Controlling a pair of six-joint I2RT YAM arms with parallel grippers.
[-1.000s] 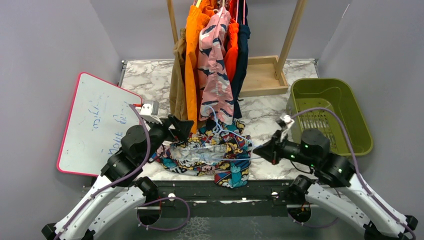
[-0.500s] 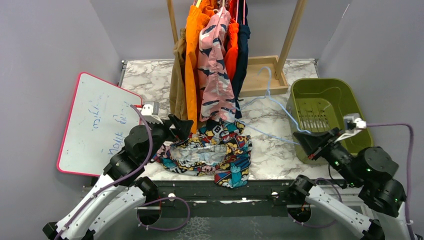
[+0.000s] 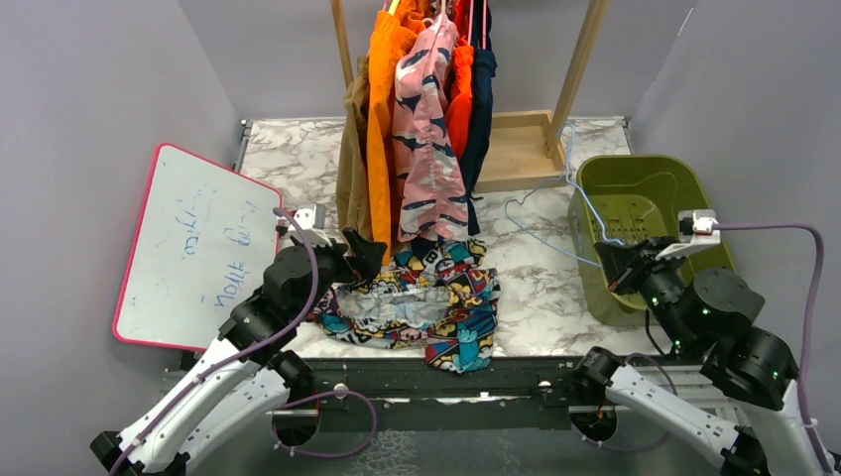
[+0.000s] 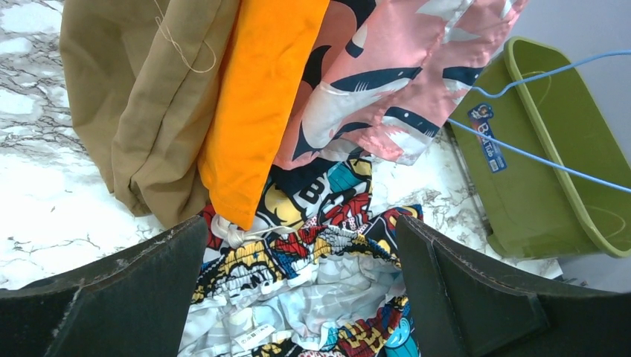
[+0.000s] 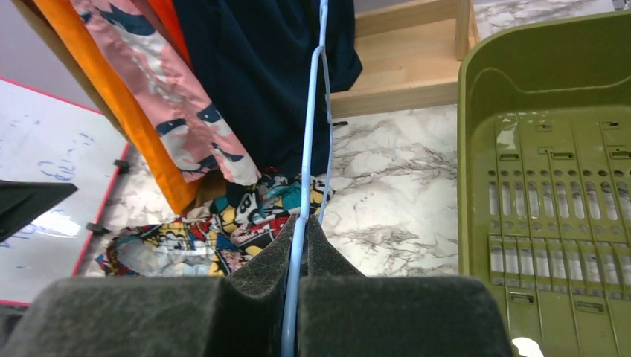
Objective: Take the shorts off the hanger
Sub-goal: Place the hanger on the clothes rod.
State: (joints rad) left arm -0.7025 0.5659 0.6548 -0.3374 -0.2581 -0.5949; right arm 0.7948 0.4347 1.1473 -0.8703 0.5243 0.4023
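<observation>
right gripper (image 5: 301, 223) pinched tight on the blue wire hanger (image 5: 309, 134) at the green basket (image 3: 635, 183) rim; left gripper (image 4: 301, 227) spread wide just above the comic-print shorts (image 3: 417, 307), crumpled, multicolour, waistband bunched, on the marble table (image 3: 536, 288).

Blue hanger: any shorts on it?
No, the right pincer grips the blue hanger bare, and the comic-print shorts lie on the table.

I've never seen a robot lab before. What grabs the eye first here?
The bright hanging shorts, orange and pink, crowd the wooden rack at the back. The comic-print shorts lie crumpled at the front of the marble table, and the right gripper pinches a thin blue hanger near the green bin.
</observation>
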